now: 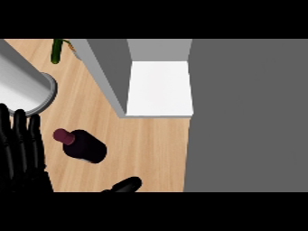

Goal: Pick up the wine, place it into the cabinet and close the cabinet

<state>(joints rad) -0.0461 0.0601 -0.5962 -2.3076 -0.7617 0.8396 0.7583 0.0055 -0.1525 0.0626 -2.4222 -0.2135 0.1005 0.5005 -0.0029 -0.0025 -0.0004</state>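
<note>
While the wine (83, 145) stands on the counter (149, 149), left hand (13, 153) is seen beside it, fingers straight and spread, left thumb seen below it, right hand out of view, fingers untellable, cabinet (157, 88) open above it.

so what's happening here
Nothing is being held yet. A dark wine bottle with a maroon cap stands on the light wooden counter, in front of the open grey cabinet with a white shelf. The left hand rests open at the left, fingers up. Its thumb shows at the bottom edge; the right hand is out of view.
</note>
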